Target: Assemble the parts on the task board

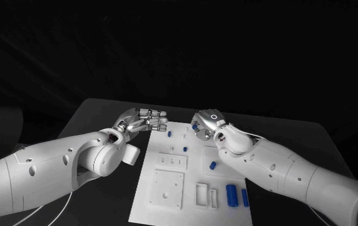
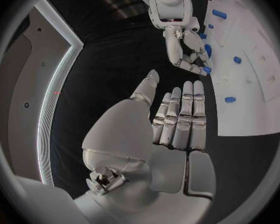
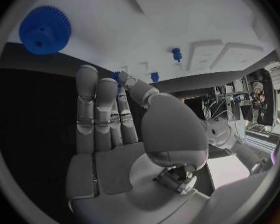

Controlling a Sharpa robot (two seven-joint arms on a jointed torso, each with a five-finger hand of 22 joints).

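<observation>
I have the right hand (image 1: 207, 124) down over the far end of the task board (image 1: 168, 195), and in its wrist view the thumb and a finger meet on a small blue part (image 3: 117, 76), so I read it as pinching that piece. A blue gear (image 3: 45, 30) lies on the board beyond its fingers, and two small blue pegs (image 3: 177, 54) sit further along. The left hand (image 1: 143, 120) hovers just off the board's far left corner, fingers straight and together, thumb apart, holding nothing. More blue pieces (image 1: 231, 194) wait at the near right. I judge the step to be picking up or seating that far piece; next I need a steady lift and alignment over its slot
</observation>
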